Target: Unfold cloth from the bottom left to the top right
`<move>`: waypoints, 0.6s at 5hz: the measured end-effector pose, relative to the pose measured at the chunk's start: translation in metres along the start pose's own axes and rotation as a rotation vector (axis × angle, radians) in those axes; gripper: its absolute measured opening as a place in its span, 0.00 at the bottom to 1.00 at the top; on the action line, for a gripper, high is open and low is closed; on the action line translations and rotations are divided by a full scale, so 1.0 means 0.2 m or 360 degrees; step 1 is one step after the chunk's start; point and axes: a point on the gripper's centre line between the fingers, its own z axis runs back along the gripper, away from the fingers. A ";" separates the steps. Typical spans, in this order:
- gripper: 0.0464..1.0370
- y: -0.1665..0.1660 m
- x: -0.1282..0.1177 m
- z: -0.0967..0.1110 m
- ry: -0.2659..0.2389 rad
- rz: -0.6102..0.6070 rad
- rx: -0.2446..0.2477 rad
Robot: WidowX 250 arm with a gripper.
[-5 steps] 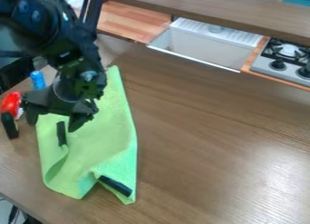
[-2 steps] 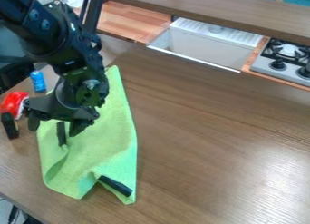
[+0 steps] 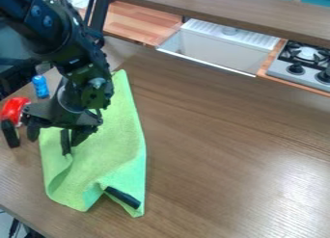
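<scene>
The black gripper [image 3: 57,135] hangs at the left over the upper left part of the green cloth [image 3: 103,155]. Its two fingers are spread apart, the right one over the cloth and the left one beside its left edge. From a narrow tip at the top, the cloth widens toward the front left of the table, with folds and a turned-over part at its lower end. The arm and gripper hide some of its upper left side.
Dark pieces lie on the cloth, one near the right finger and another [image 3: 122,197] at the lower fold. A red object [image 3: 13,110], a black piece [image 3: 9,133] and a blue can [image 3: 40,86] stand at the left. Behind are a sink [image 3: 216,49] and stove [image 3: 299,63].
Over the last second the arm and gripper have shifted slightly, and the gripper is a little lower than at first. The cloth looks the same.
</scene>
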 end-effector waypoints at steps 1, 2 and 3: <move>0.96 0.00 0.00 -0.01 0.0015 0.0004 0.0010; 0.93 0.00 -0.01 -0.02 0.0018 0.0008 0.0018; 0.80 0.02 -0.01 -0.04 0.0029 0.0028 0.0030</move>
